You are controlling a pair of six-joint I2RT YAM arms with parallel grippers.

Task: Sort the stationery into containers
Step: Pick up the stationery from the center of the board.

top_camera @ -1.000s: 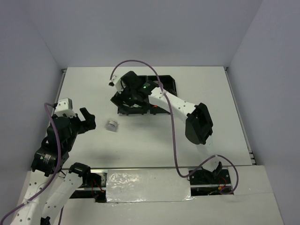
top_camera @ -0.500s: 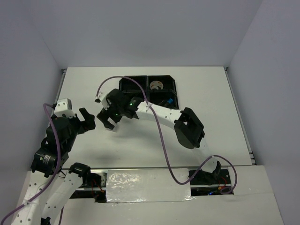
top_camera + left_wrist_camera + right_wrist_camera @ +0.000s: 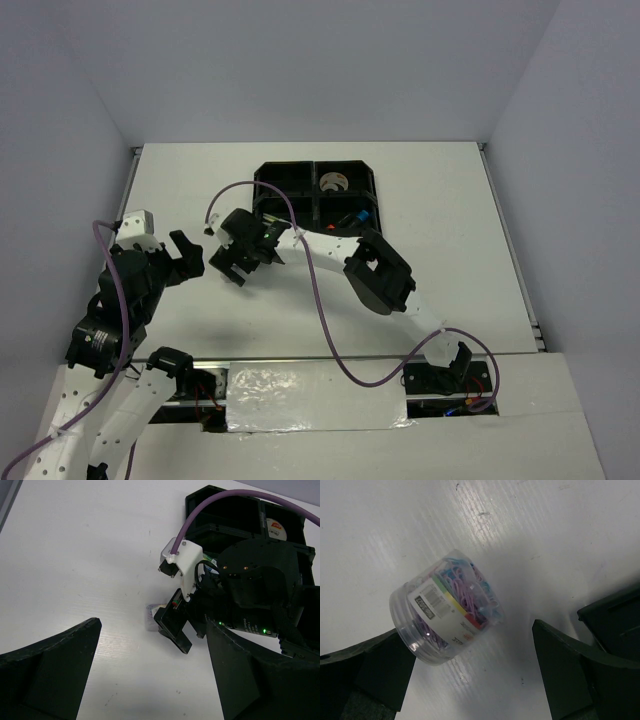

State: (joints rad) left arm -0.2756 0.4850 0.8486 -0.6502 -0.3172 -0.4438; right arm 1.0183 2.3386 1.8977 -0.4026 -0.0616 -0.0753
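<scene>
A clear round tub of coloured paper clips [image 3: 445, 625] lies on its side on the white table; this is the silvery round item. My right gripper [image 3: 467, 632] is open and low over it, one finger on each side, not clamping it. In the top view the right gripper [image 3: 234, 264] hides the tub. A sliver of the tub [image 3: 151, 616] shows in the left wrist view beside the right gripper [image 3: 187, 625]. My left gripper [image 3: 186, 256] is open and empty, just left of it. The black four-compartment tray [image 3: 290, 180] sits behind.
A tape roll [image 3: 335, 183] lies in the tray's far right compartment, and a blue-capped item [image 3: 355, 216] in the near right one. The tray's corner [image 3: 615, 620] shows right of the right gripper. The right arm's purple cable [image 3: 310, 290] loops over the table.
My right arm has swung from over the tray to the left and front and come down over the tub of clips. The left arm has not moved.
</scene>
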